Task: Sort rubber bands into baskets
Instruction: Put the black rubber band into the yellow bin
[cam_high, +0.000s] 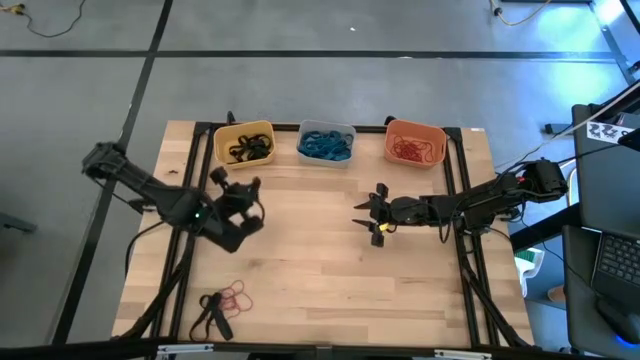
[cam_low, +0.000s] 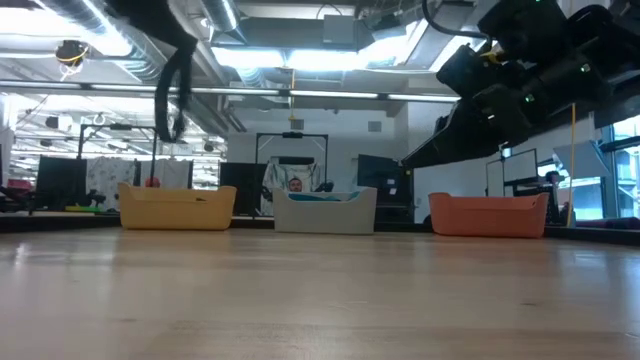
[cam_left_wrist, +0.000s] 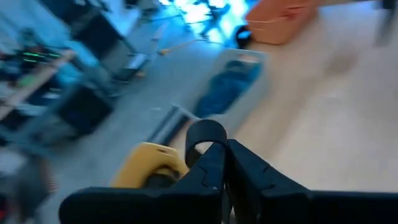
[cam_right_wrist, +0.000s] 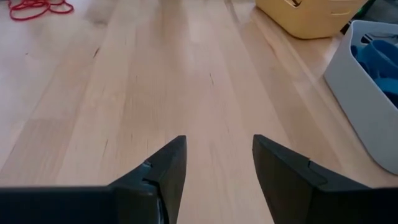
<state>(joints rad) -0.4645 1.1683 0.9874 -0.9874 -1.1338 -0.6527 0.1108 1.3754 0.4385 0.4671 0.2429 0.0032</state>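
Observation:
Three baskets stand in a row at the table's far edge: a yellow one (cam_high: 243, 143) with black rubber bands, a pale grey one (cam_high: 326, 143) with blue bands, and an orange one (cam_high: 415, 143) with red bands. My left gripper (cam_high: 248, 192) hovers on the near side of the yellow basket (cam_left_wrist: 152, 163), shut on a black rubber band (cam_low: 172, 95). My right gripper (cam_high: 368, 215) is open over the middle of the table, its fingers (cam_right_wrist: 161, 168) apart over bare wood. A few black and red bands (cam_high: 222, 303) lie near the table's front left. My left gripper pinches the black rubber band between its two shut fingers (cam_left_wrist: 249, 171). A short loop of the band (cam_left_wrist: 205, 132) sticks out past the fingertips. In the low view the rest hangs slack as a long loop (cam_low: 170, 110) below the gripper, clear of the table.
Bare wood lies between the two arms and the baskets. Red bands (cam_right_wrist: 34, 7) on the table show far off in the right wrist view. Black frame rails (cam_high: 462, 200) run along the table's sides.

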